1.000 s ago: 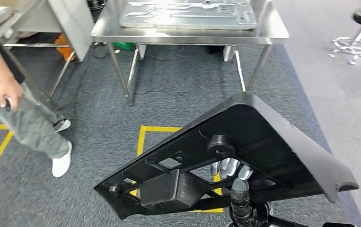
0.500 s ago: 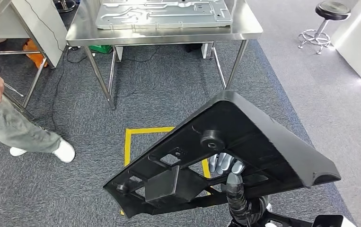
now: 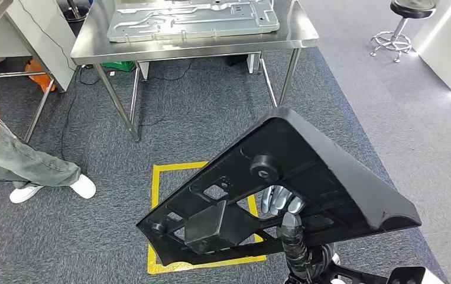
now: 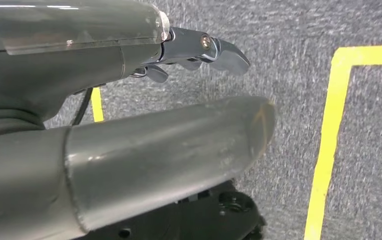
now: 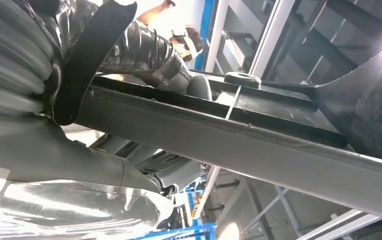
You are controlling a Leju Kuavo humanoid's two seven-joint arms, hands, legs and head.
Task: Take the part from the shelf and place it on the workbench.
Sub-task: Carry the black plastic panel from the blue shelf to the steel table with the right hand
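Part [image 3: 305,177]: nearest the camera, right of centre, tilted, raised above the floor, held from beneath by the right hand [image 3: 282,201], whose fingers come up through an opening in its underside. Tape square [image 3: 155,195]: on the carpet [image 3: 211,112] below and left of the part, partly hidden by it. Workbench [image 3: 294,36]: beyond the square, at the far side, standing on the carpet. Metal panel [image 3: 193,18]: lying flat on the workbench top. Stool [image 3: 397,26]: far right, well apart from the workbench. Person [image 3: 10,157]: at the left edge, standing on the carpet, left of the square and nearer than the workbench. Left hand [image 4: 128,125]: over the carpet, near a tape line
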